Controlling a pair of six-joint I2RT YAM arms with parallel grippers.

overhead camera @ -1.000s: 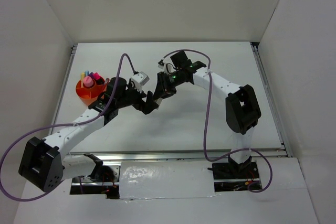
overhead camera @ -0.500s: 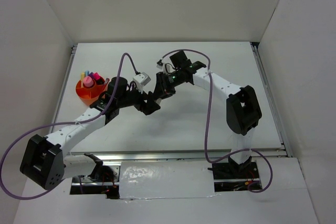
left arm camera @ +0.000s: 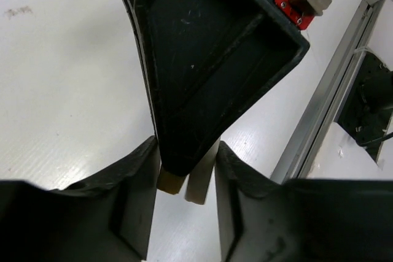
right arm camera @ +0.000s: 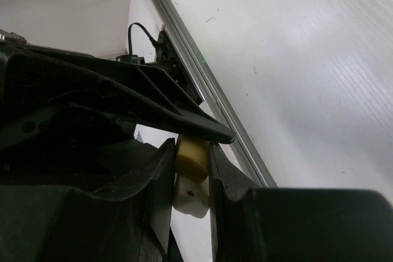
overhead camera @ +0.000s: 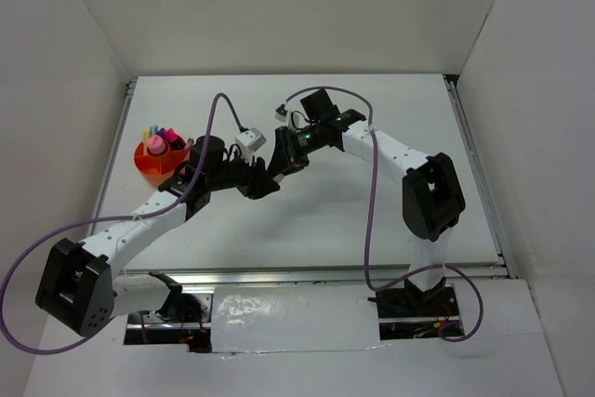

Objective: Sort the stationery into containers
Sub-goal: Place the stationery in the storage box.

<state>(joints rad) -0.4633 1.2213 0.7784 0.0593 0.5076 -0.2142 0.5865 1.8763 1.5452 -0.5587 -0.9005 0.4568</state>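
Note:
A tiny beige block [right arm camera: 192,154] with a white half [right arm camera: 189,196] sits pinched between the fingers of my right gripper [right arm camera: 191,164], which is shut on it. From the other side my left gripper [left arm camera: 186,176] has its fingers against the same block [left arm camera: 170,182] and its white half [left arm camera: 201,183]. Both grippers meet above the table's middle, left gripper [overhead camera: 263,183] and right gripper [overhead camera: 280,163]. At the left stands the orange cup [overhead camera: 153,166], with several highlighters [overhead camera: 160,141] upright inside it.
White walls enclose the table on three sides. A metal rail [overhead camera: 307,271] runs along the near edge, and another [overhead camera: 476,169] along the right side. Purple cables loop over both arms.
My left gripper has stayed beside the right gripper and narrowed its jaws round the block. The right gripper has stayed shut on it, nearly still.

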